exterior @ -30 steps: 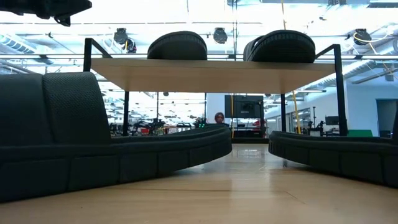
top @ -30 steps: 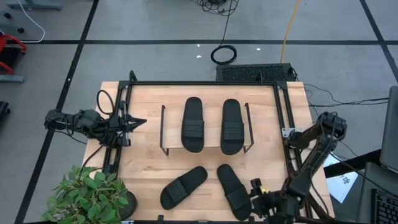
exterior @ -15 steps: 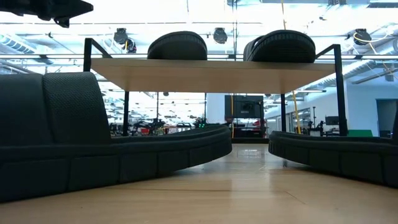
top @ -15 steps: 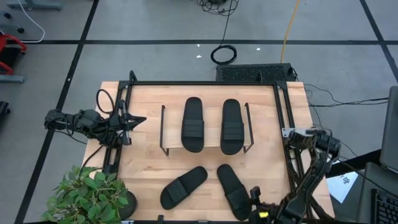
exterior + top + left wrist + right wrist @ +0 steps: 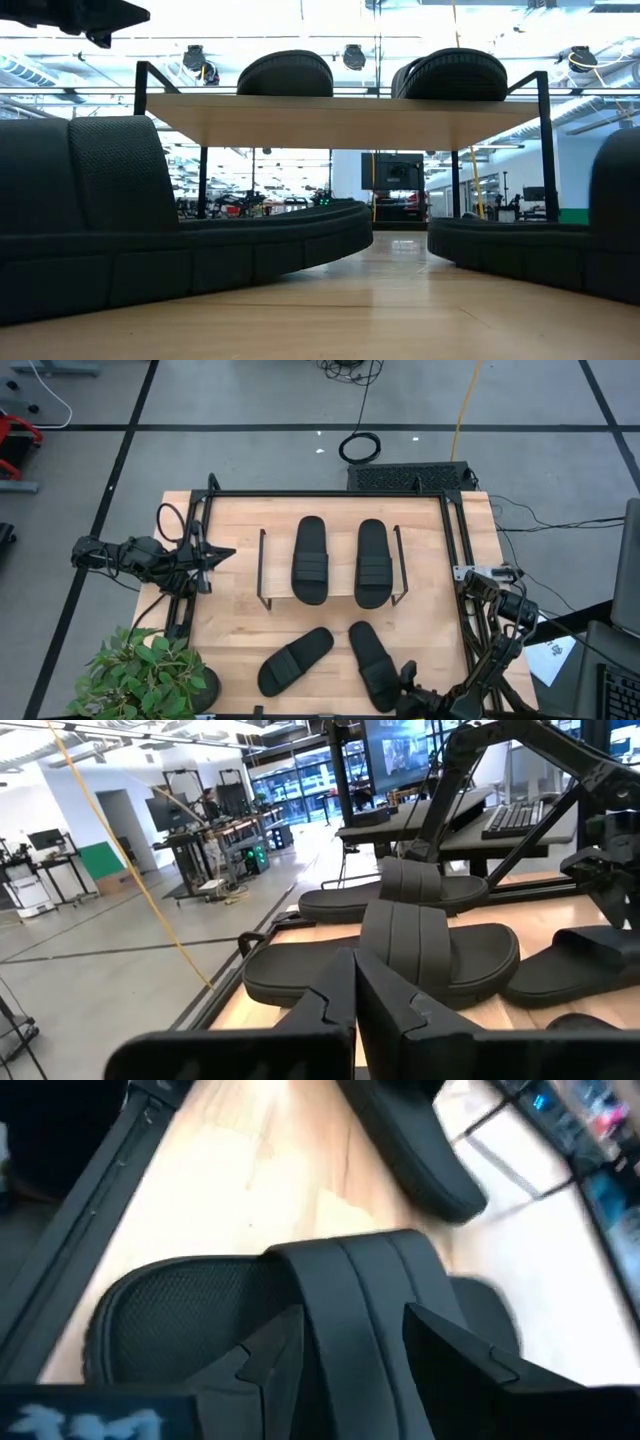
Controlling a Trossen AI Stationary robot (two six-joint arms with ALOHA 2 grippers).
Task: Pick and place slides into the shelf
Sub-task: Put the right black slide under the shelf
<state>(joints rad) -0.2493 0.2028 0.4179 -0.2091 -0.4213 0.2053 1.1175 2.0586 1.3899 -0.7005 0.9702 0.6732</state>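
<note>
From above, the right gripper (image 5: 408,682) has dropped toward the table's near edge over the last second and now sits at the strap of the right-hand black ribbed-strap slide (image 5: 374,664) lying on the light wood table (image 5: 230,630); its twin (image 5: 295,659) lies beside it, and two more slides rest on the plank-topped wire shelf (image 5: 330,596). The low view newly shows that slide's strap (image 5: 615,215) rising at the right. The left wrist view shows the left gripper (image 5: 352,992) pinched narrow, waiting at the left edge. The right wrist view shows spread fingers (image 5: 270,1342) straddling the strap (image 5: 350,1295), so a grasp looks imminent.
</note>
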